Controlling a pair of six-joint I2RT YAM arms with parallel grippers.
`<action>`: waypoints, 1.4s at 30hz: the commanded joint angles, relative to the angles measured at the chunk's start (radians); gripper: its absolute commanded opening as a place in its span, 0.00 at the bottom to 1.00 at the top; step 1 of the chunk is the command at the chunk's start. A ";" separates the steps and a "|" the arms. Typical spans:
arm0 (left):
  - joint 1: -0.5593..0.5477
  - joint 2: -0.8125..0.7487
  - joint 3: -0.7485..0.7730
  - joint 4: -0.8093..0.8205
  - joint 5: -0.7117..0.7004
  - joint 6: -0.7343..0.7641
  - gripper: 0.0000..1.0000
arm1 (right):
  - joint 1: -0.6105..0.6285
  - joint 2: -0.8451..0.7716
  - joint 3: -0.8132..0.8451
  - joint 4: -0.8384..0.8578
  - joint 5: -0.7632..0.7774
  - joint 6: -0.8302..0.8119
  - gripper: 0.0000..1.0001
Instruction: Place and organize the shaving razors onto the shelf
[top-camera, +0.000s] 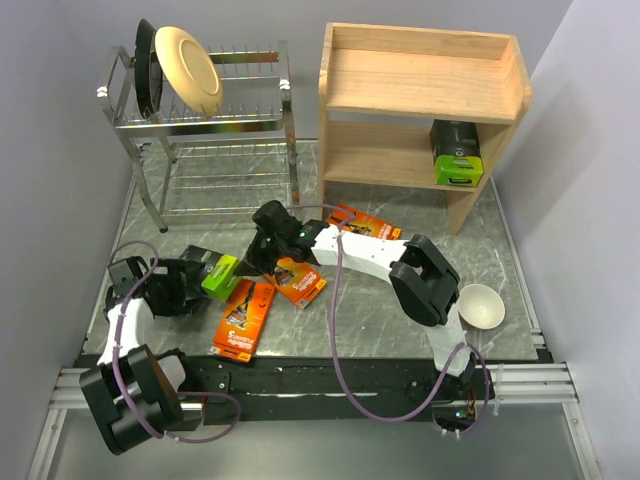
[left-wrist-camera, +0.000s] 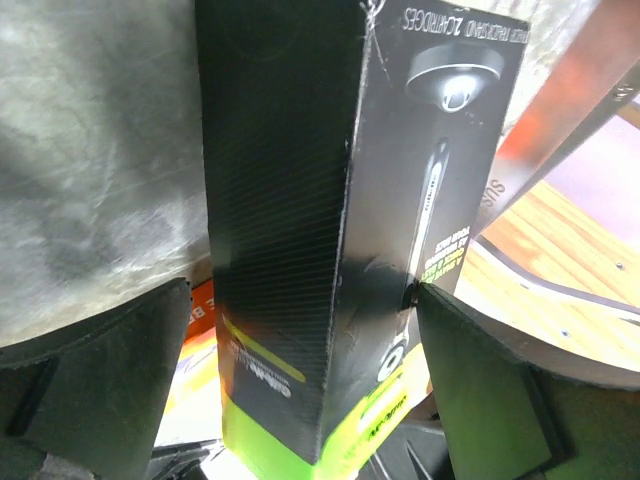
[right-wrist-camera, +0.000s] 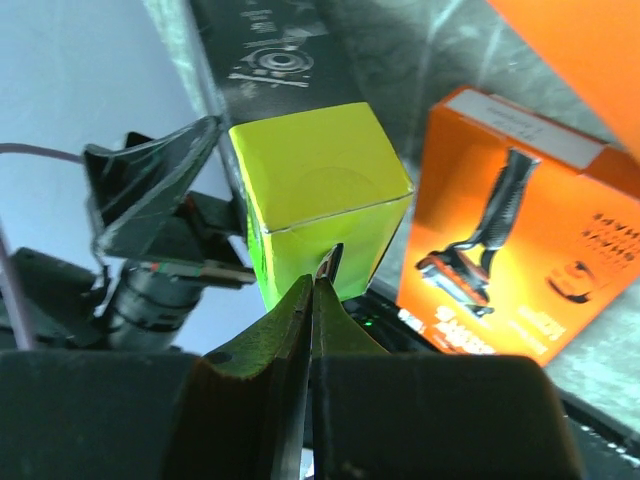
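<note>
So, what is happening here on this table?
Two robot arms are putting razor packs on the wooden shelf. One black pack is already on its lower level. The left gripper is open around a second black pack, and the right gripper, shut and empty, hangs beside that pack's green end. Three orange packs lie on the table.

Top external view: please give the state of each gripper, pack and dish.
left gripper: open, around black pack.
right gripper: shut, holding nothing.
orange packs: three, flat on table.
shelved black pack: on lower tier of shelf.
plates: upright in dish rack.
bowl: upright.
</note>
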 joint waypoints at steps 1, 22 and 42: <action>0.003 0.010 -0.033 0.096 0.036 -0.024 0.99 | 0.022 -0.095 0.070 -0.019 0.012 0.055 0.06; 0.006 0.081 -0.025 0.334 0.165 0.111 0.58 | -0.079 -0.213 0.015 0.022 0.100 -0.147 0.46; -0.172 0.079 0.138 0.637 0.673 0.161 0.40 | -0.456 -0.558 -0.512 0.465 -0.543 -0.766 0.88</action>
